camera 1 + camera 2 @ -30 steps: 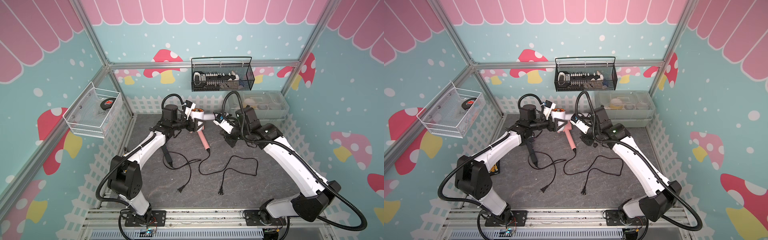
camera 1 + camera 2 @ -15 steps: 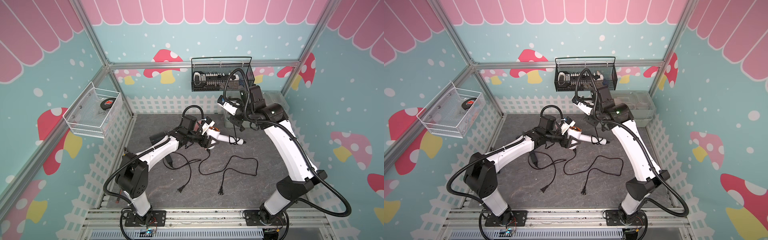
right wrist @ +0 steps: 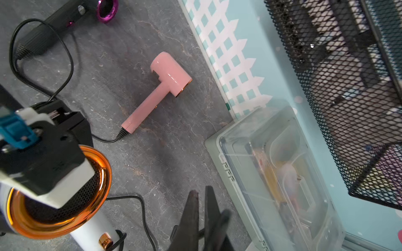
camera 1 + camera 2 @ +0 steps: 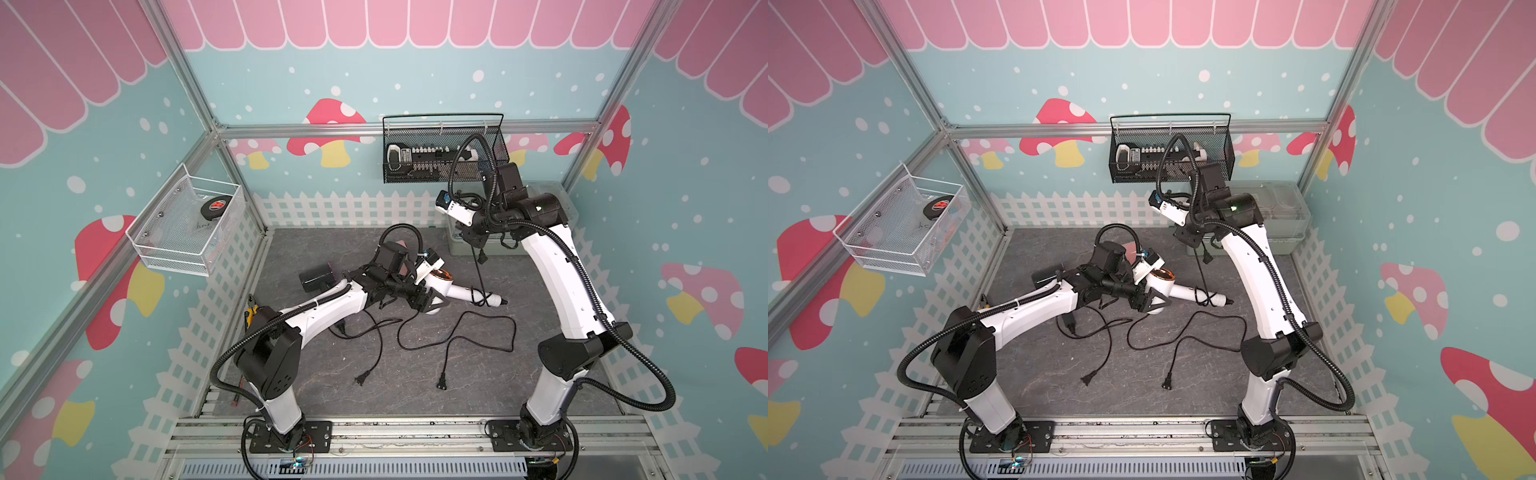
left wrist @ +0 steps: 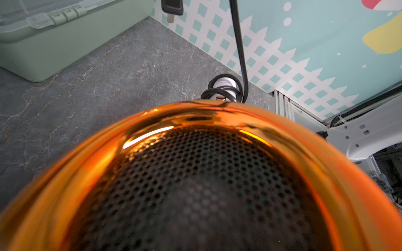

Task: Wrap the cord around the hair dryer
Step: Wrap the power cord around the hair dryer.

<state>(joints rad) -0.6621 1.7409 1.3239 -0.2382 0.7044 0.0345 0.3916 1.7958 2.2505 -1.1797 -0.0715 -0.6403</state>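
The white hair dryer [image 4: 451, 291] with a copper ring [image 3: 65, 217] lies low over the mat, handle pointing right. My left gripper [image 4: 434, 298] is shut on its body; the left wrist view is filled by the ring and mesh [image 5: 195, 173], and the jaws are hidden there. Black cord [image 4: 478, 274] loops around the handle end [image 5: 224, 89] and rises to my right gripper [image 4: 473, 246], which is held high at the back and shut on the cord. Its plug [image 4: 482, 259] dangles just below the fingers [image 3: 193, 206].
A pink dryer [image 3: 165, 87] and a black dryer [image 3: 65, 21] lie behind, their cords and plugs [image 4: 442, 384] sprawled across the front mat. A green lidded box [image 4: 1283, 220] stands at the back right, under a black mesh basket [image 4: 440, 153]. A wire basket [image 4: 187, 224] hangs on the left wall.
My left arm has carried the white dryer forward and right, laying its handle out to the right. The right gripper has risen toward the back with the cord, then held still.
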